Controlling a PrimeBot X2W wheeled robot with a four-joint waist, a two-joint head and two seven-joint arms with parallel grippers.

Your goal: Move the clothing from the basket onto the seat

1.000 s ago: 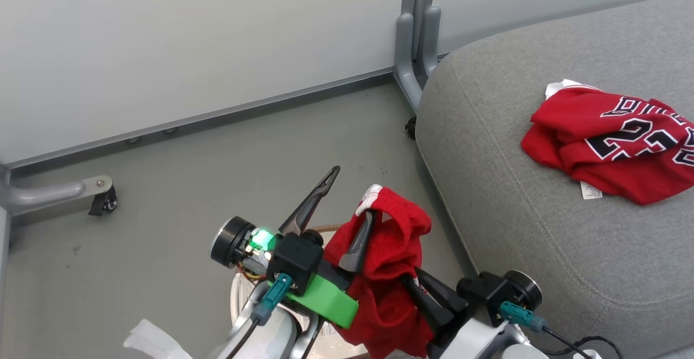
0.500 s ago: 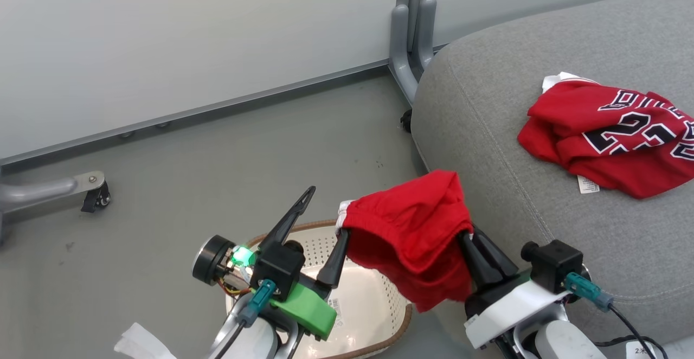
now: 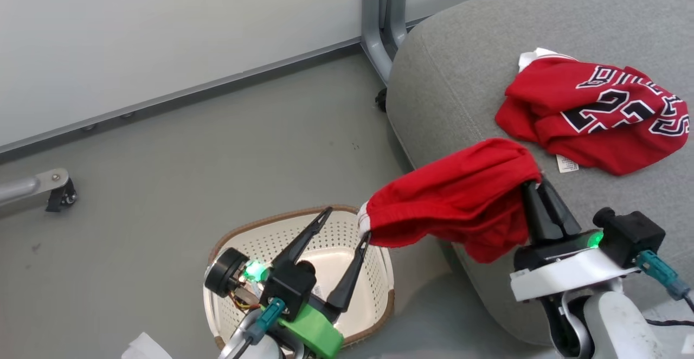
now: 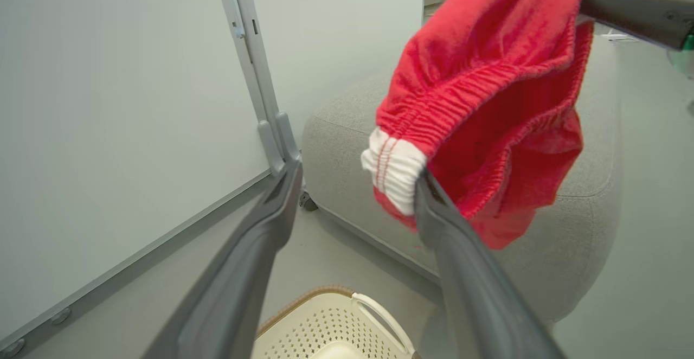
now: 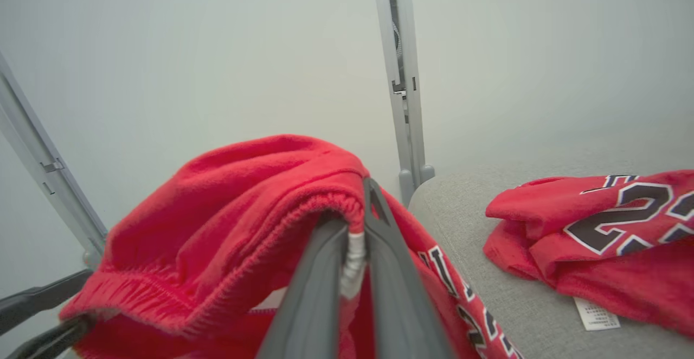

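The red shorts (image 3: 461, 202) hang in the air, stretched between my two grippers over the seat's front-left edge. My right gripper (image 3: 534, 185) is shut on their waistband (image 5: 347, 207). My left gripper (image 3: 347, 226) is open above the white basket (image 3: 255, 239), and the shorts' white-trimmed edge (image 4: 393, 166) is caught on the tip of one of its fingers (image 4: 434, 218). The red number 23 jersey (image 3: 596, 112) lies crumpled on the light-grey seat (image 3: 450, 82). I see no clothing inside the basket (image 4: 325, 326).
A grey metal post (image 3: 382, 17) of the pale partition wall stands at the seat's far left corner. A castered metal foot (image 3: 54, 191) sits on the floor at the left. Something white (image 3: 143, 348) lies at the bottom left.
My right gripper has carried the shorts right and up towards the seat, stretching them away from the left gripper. The head camera has shifted, so more of the basket shows.
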